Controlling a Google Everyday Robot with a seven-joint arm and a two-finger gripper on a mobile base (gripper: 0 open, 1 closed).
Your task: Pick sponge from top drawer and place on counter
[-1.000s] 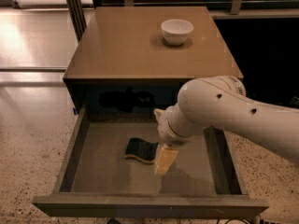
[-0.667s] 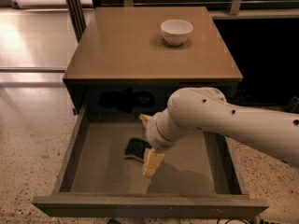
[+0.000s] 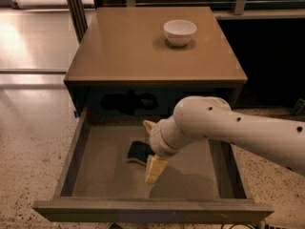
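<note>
The sponge, dark on top with a yellow base, lies on the floor of the open top drawer, near its middle. My gripper reaches down into the drawer from the right and is open. One cream finger is on the near side of the sponge and the other on the far side, so the sponge's right end sits between them. My white arm hides the drawer's right part. The tan counter is above.
A white bowl stands on the counter at the back right. The drawer's front panel juts out toward the camera. Speckled floor lies to the left, and a dark post stands behind the counter's left corner.
My gripper has moved left and down in the drawer, from beside the sponge's right to straddling its right end. The sponge has not moved.
</note>
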